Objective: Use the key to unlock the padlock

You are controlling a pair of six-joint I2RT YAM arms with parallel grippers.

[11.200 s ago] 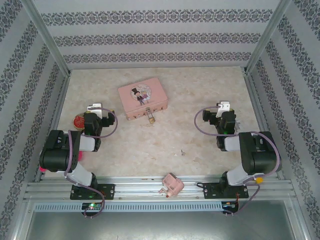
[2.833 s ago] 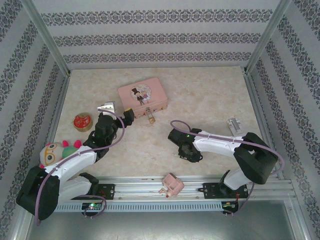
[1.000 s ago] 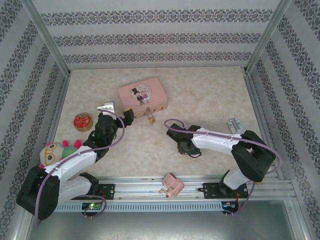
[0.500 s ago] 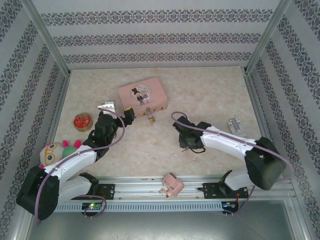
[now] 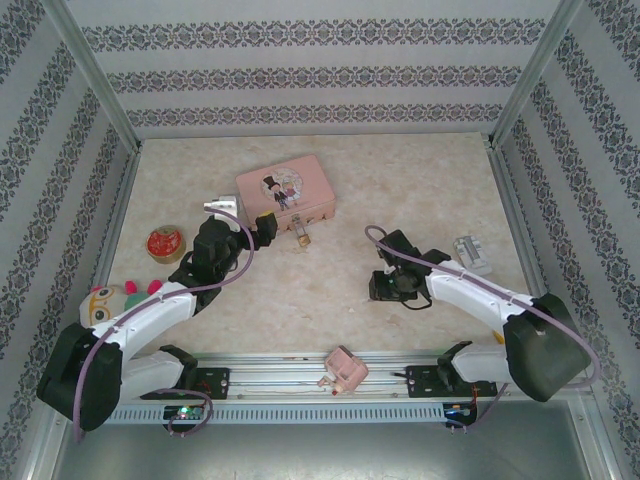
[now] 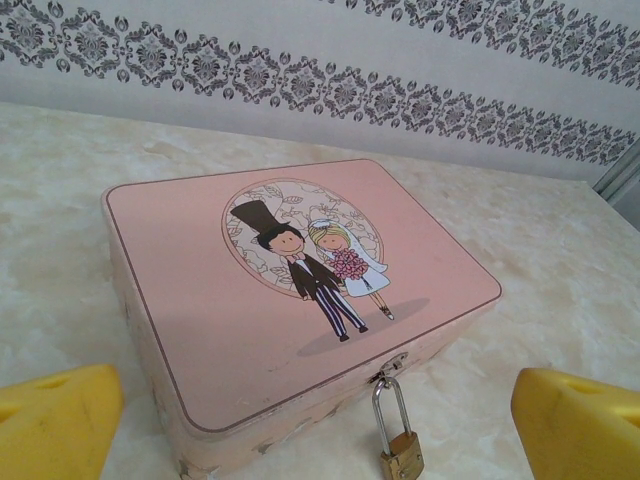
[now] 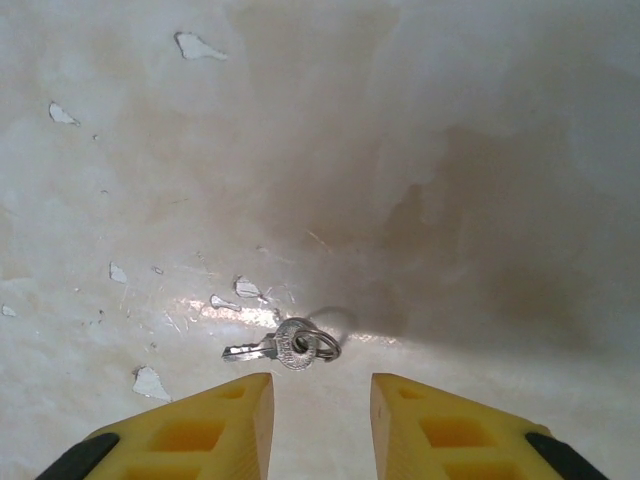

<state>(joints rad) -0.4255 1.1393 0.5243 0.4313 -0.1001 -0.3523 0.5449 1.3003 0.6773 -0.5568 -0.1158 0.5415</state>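
In the right wrist view the key lies flat on the table at lower centre. It is just beyond the right gripper, whose yellow fingers stand slightly apart with nothing between them. In the left wrist view the padlock hangs from the pink tin at the bottom edge, and the left gripper is spread wide, a finger in each lower corner.
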